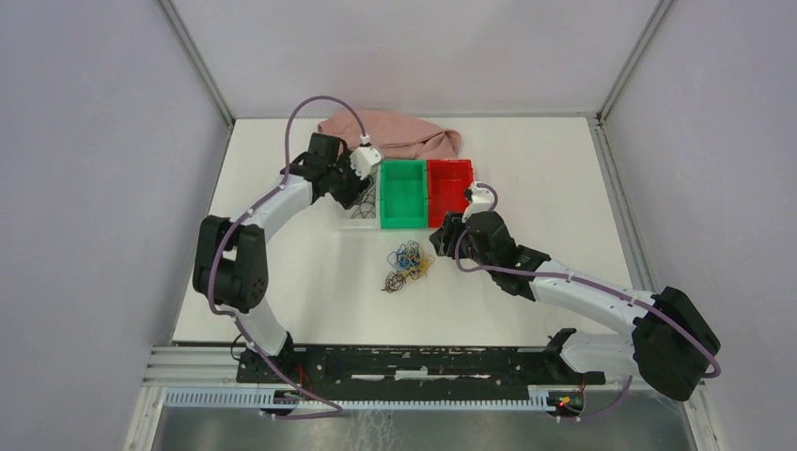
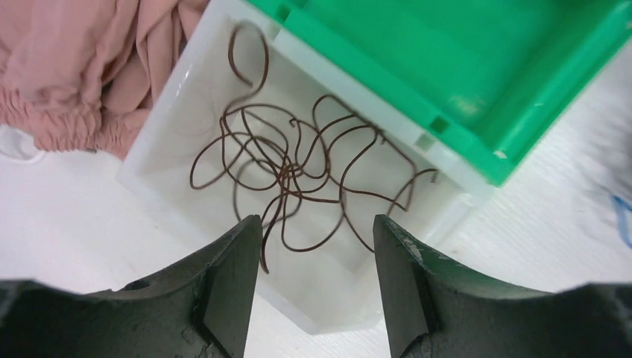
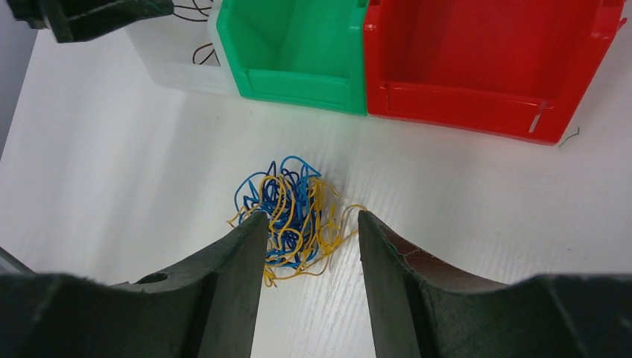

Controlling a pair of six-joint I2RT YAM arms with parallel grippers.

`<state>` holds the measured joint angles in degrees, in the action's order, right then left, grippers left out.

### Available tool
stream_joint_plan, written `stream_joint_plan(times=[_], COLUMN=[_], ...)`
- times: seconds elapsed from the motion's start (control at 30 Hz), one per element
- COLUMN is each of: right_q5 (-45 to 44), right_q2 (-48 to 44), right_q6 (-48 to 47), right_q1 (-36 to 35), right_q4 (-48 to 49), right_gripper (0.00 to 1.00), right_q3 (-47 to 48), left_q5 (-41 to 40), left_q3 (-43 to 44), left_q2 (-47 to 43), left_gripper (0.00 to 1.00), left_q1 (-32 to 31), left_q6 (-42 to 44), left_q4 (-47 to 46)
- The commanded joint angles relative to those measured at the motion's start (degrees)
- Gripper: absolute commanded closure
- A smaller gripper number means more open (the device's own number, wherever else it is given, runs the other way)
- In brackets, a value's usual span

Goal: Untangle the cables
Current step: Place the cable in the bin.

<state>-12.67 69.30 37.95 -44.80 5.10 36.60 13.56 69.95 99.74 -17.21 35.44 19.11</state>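
Observation:
A tangled bundle of blue and yellow-orange cables (image 3: 292, 201) lies on the white table (image 1: 310, 272), and the top view shows a few dark strands at the edge of the bundle (image 1: 406, 266). My right gripper (image 3: 307, 218) hovers open just above and beside it, holding nothing. Several loose dark brown cables (image 2: 287, 168) lie curled in a white bin (image 2: 168, 127). My left gripper (image 2: 317, 224) stands open over that bin, with nothing between its fingers. In the top view the left gripper (image 1: 357, 194) is at the bin and the right gripper (image 1: 445, 235) is right of the bundle.
A green bin (image 1: 404, 193) and a red bin (image 1: 449, 183) stand side by side right of the white bin (image 1: 360, 218); neither holds any cables that I can see. A pink cloth (image 1: 399, 132) lies behind them. Grey walls enclose the table on three sides.

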Motion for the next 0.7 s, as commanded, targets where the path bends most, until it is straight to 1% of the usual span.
stream_joint_plan(times=[0.0, 0.1, 0.2, 0.37, 0.43, 0.57, 0.67], right_q5=[-0.08, 0.02, -0.03, -0.34, -0.37, -0.43, -0.3], right_q2=[-0.47, -0.39, -0.48, -0.52, -0.54, -0.41, 0.23], right_q6=[0.74, 0.85, 0.85, 0.72, 0.63, 0.5, 0.34], right_q1=[0.41, 0.41, 0.41, 0.41, 0.41, 0.41, 0.43], right_q4=[2.11, 2.19, 2.15, 1.89, 1.72, 1.67, 2.1], right_gripper=[0.46, 0.46, 0.46, 0.46, 0.46, 0.46, 0.46], right_q3=[0.06, 0.01, -0.24, -0.3, -0.26, -0.36, -0.39], left_q5=[11.36, 12.95, 11.29, 10.49, 8.37, 1.01, -0.7], left_q3=[6.37, 8.42, 9.37, 12.92, 13.94, 12.44, 10.62], left_q2=[-4.56, -4.17, -3.28, 1.5, 3.64, 5.98, 6.12], left_gripper=[0.36, 0.37, 0.44, 0.47, 0.53, 0.66, 0.72], left_q1=[-0.01, -0.01, -0.02, 0.03, -0.1, 0.05, 0.27], left_q6=[-0.58, -0.97, -3.27, -5.14, -4.02, 1.17, 2.82], left_q4=[10.08, 11.13, 7.21, 3.83, 3.59, 1.73, 1.27])
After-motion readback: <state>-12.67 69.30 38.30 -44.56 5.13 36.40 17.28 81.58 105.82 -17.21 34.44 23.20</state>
